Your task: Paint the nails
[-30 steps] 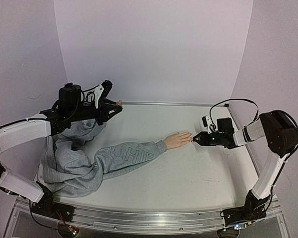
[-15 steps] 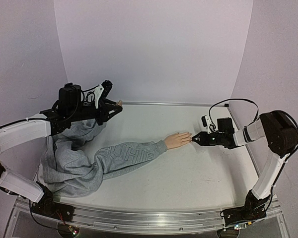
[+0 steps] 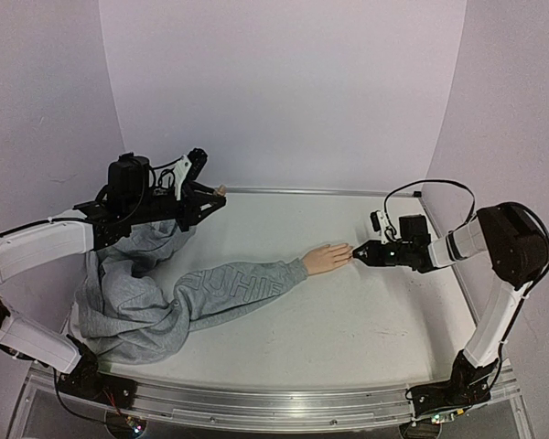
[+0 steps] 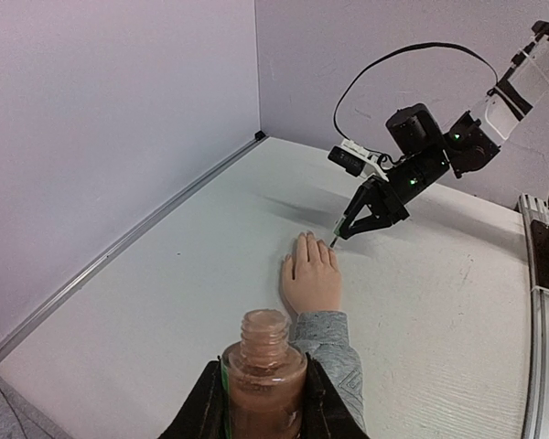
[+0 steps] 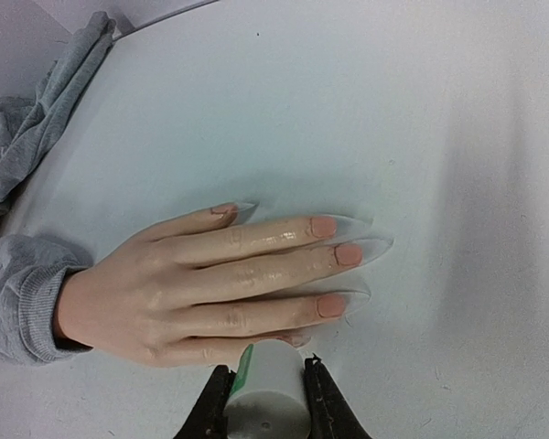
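Nearest, the grey sleeve (image 3: 238, 288) runs from 8 o'clock toward the middle of the white surface (image 3: 366, 329) and ends in the mannequin hand (image 3: 325, 260), lying palm down. Its nails (image 5: 348, 254) point to 3 o'clock. They are long, thin and glossy, probably stiff yet easy to snap or smear. The hand looks light and likely to slide, so nothing there wants gripping. It calls for a feather-light stroke, with any steadying done at the cuff. At 3 o'clock the right fingers (image 3: 364, 254) pinch a white brush cap (image 5: 267, 389), its tip beside the nails; contact is unclear. Farthest, at 10 o'clock, the left fingers (image 3: 206, 197) clamp an uncapped polish bottle (image 4: 263, 361).
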